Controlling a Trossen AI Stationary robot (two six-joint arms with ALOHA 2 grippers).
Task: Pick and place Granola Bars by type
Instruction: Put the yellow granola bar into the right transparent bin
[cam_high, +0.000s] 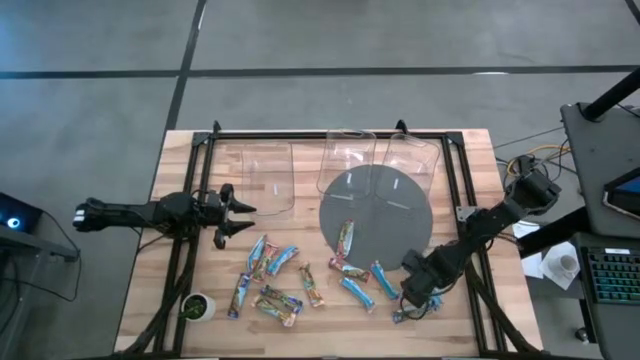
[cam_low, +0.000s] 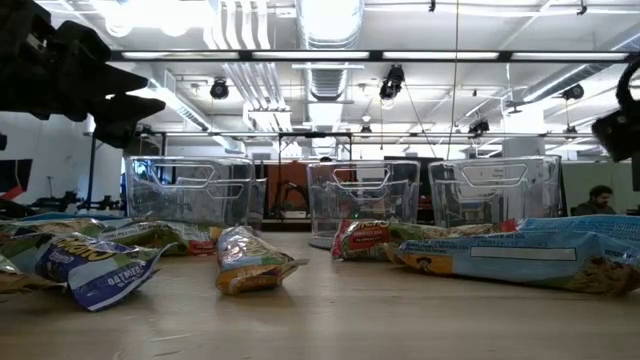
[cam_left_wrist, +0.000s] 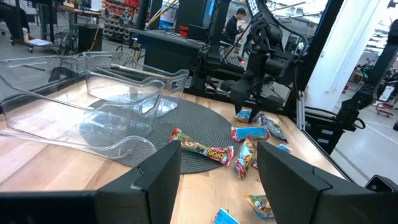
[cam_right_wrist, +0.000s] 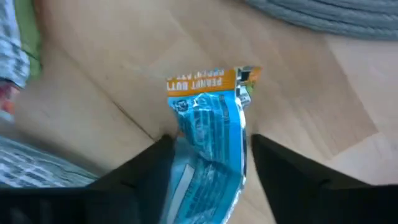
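Nearest my table-level camera lies a purple-and-white bar (cam_low: 95, 268), wrapper crumpled, with a yellow-ended bar (cam_low: 245, 262) just right of it and a long blue bar (cam_low: 520, 262) at the right edge.

From above, working left to right: my left gripper (cam_high: 238, 212) hovers over the left part of the table (cam_high: 170, 170), near the leftmost clear bin (cam_high: 266, 175), its jaws spread and holding nothing. Between it and the right arm, the loose granola bars (cam_high: 270, 275) lie scattered near the front edge, some touching or overlapping. A small green-topped cup (cam_high: 198, 306) stands at the front left. More bars rest on and beside the round grey mat (cam_high: 400, 225), among them a red-and-yellow bar (cam_high: 345, 238) on the mat itself. Two further bins (cam_high: 380, 155) stand behind the mat.

My right gripper (cam_high: 418, 297) is low at the front right. Its wrist camera shows a light blue bar (cam_right_wrist: 211, 134) between the two fingers (cam_right_wrist: 140, 177), with an orange end sticking out past them. I cannot tell whether the jaws are pinching it or merely straddling it.

My worry is that shiny wrapper: if I lift on a weak pinch near one end, I expect it to slip or swing out. Neighbouring bars lie close too, so a low sweep could drag one along. No bin holds a bar yet, as far as I can see.
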